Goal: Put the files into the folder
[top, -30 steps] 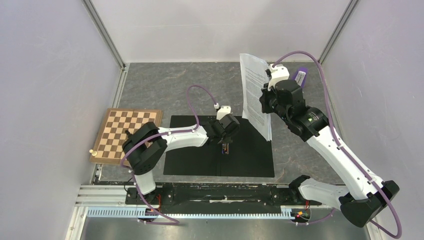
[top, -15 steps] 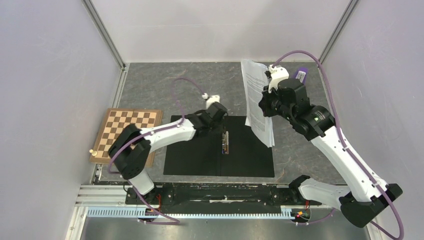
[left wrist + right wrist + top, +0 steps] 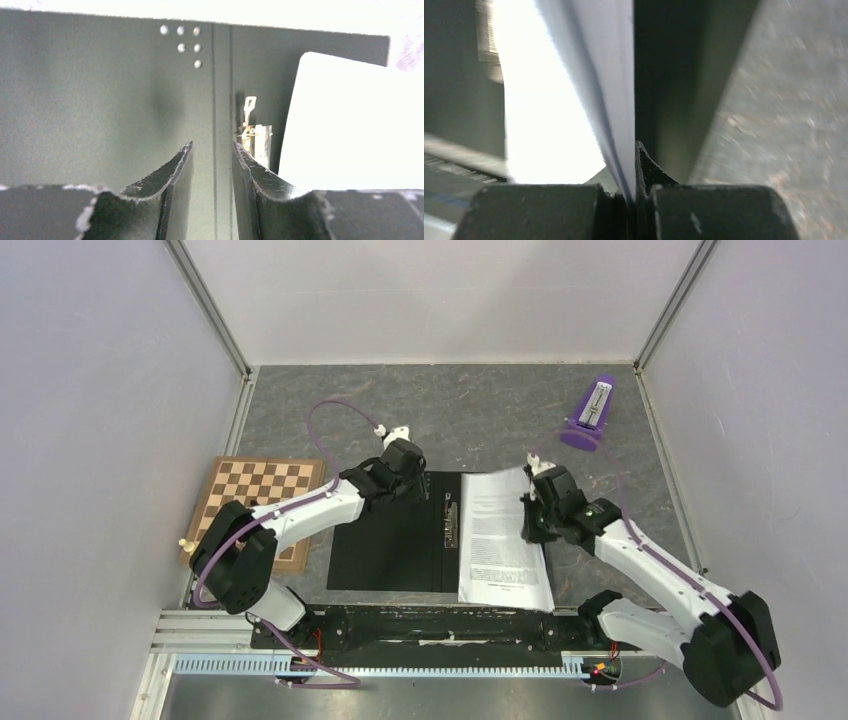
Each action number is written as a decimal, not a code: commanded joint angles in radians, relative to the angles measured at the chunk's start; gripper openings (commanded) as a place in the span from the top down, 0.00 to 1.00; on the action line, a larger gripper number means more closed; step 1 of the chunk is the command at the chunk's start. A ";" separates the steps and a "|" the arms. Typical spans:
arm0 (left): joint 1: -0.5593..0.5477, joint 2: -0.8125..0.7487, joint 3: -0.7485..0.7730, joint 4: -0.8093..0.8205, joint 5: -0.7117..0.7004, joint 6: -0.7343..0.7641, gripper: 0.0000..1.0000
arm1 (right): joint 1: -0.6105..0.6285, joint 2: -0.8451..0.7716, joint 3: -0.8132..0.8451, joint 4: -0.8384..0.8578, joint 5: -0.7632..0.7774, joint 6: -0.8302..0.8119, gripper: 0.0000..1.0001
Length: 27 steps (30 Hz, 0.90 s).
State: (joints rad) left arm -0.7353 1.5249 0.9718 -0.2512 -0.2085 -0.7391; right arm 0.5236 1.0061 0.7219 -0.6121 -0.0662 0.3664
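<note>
Half done: holds the files, upright a second ago, flat on the folder, right pincer clenched on them, left pincer released.

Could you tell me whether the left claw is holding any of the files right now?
No, the left claw hovers open and empty over the folder, while the right claw pinches the files.

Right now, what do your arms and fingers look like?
My left arm and right arm are white tubes with chunky black joints. A thin purple cable loops along each one. My fingers are black, with scuffed pale edges.
</note>
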 commanded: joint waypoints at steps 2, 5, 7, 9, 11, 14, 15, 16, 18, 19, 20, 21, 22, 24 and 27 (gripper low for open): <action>-0.002 -0.021 -0.062 0.049 0.034 -0.037 0.61 | -0.014 0.049 -0.126 0.078 0.265 0.010 1.00; -0.005 -0.025 -0.091 0.054 0.040 -0.053 0.64 | -0.015 0.081 -0.157 0.124 0.279 0.026 1.00; -0.012 -0.035 -0.120 0.064 0.025 -0.067 0.65 | -0.014 0.086 -0.164 0.136 0.298 0.023 1.00; -0.019 -0.041 -0.153 0.071 0.014 -0.080 0.68 | -0.014 0.090 -0.162 0.145 0.318 0.012 1.00; -0.025 -0.037 -0.176 0.081 0.008 -0.094 0.71 | -0.014 0.096 -0.158 0.159 0.326 0.006 1.00; -0.033 -0.017 -0.190 0.087 0.004 -0.107 0.77 | -0.015 0.114 -0.156 0.194 0.310 0.011 1.00; -0.036 -0.012 -0.191 0.087 0.002 -0.108 0.77 | -0.013 0.121 -0.156 0.204 0.306 0.014 1.00; -0.038 -0.005 -0.192 0.088 -0.003 -0.108 0.79 | -0.013 0.128 -0.155 0.214 0.305 0.013 1.00; -0.040 0.003 -0.193 0.087 -0.006 -0.108 0.81 | -0.010 0.145 -0.149 0.222 0.322 0.006 1.00; -0.041 0.009 -0.191 0.086 -0.009 -0.106 0.82 | -0.010 0.154 -0.143 0.225 0.325 0.001 1.00; -0.041 0.012 -0.191 0.086 -0.009 -0.105 0.83 | -0.010 0.161 -0.138 0.228 0.325 -0.002 1.00; -0.041 0.018 -0.190 0.086 -0.011 -0.104 0.83 | -0.008 0.172 -0.133 0.234 0.319 -0.007 1.00; -0.041 0.022 -0.188 0.085 -0.012 -0.103 0.83 | -0.006 0.182 -0.129 0.240 0.315 -0.010 1.00; -0.041 0.029 -0.186 0.085 -0.013 -0.103 0.84 | -0.001 0.199 -0.117 0.250 0.311 -0.018 1.00; -0.041 0.038 -0.183 0.084 -0.013 -0.102 0.85 | 0.014 0.228 -0.096 0.257 0.307 -0.027 1.00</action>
State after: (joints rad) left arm -0.7719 1.5497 0.7788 -0.1997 -0.1875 -0.8143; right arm 0.5190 1.2083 0.5655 -0.4103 0.2260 0.3611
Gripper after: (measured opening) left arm 0.156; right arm 0.006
